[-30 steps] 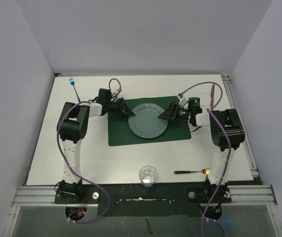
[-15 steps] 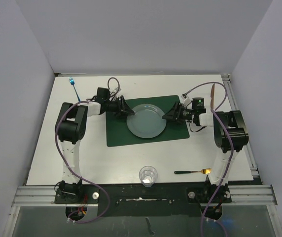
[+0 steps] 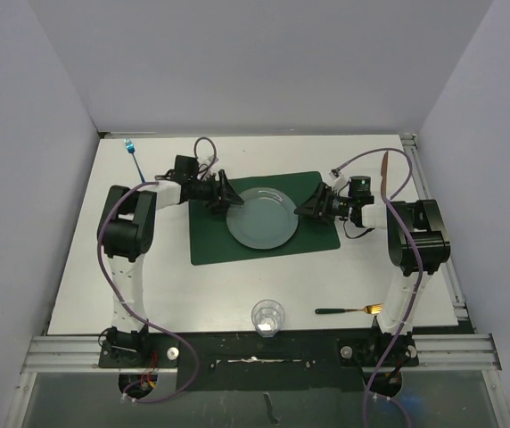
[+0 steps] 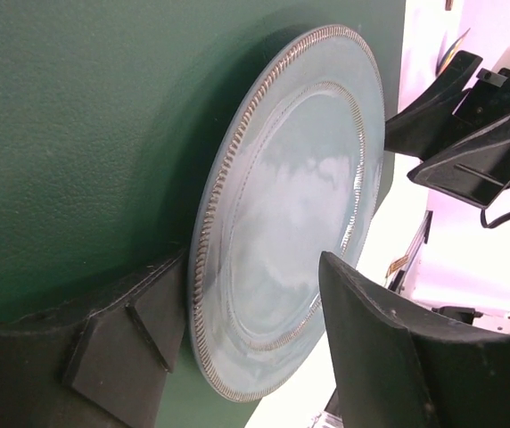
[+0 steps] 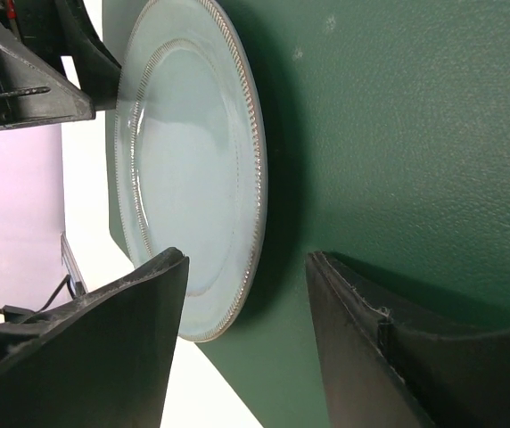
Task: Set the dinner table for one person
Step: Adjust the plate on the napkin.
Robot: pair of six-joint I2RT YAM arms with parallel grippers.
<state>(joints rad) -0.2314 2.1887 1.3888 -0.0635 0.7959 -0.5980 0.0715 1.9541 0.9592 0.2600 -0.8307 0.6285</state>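
overhead view: the desk (image 3: 193, 294), white and rectangular with aluminium rails at its edges, is spanning the space between the grey walls. its long axis is running left to right, parallel to the bar carrying the arm bases, and its short sides are pointing away from the arms. a dark green placemat (image 3: 210, 250) is lying a little beyond the desk's middle, its long axis nearly along the desk's. a pale blue plate (image 3: 261, 218) is resting flat on it. the left hand (image 3: 228, 198) is straddling the plate's left rim with fingers (image 4: 389, 357) spread, not pinching it. the right hand (image 3: 301, 207) is straddling the right rim, likewise spread. a glass (image 3: 268, 316) and a fork (image 3: 349, 310) are sitting near the front edge, and a blue-tipped utensil (image 3: 133, 153) is lying at the far left corner.
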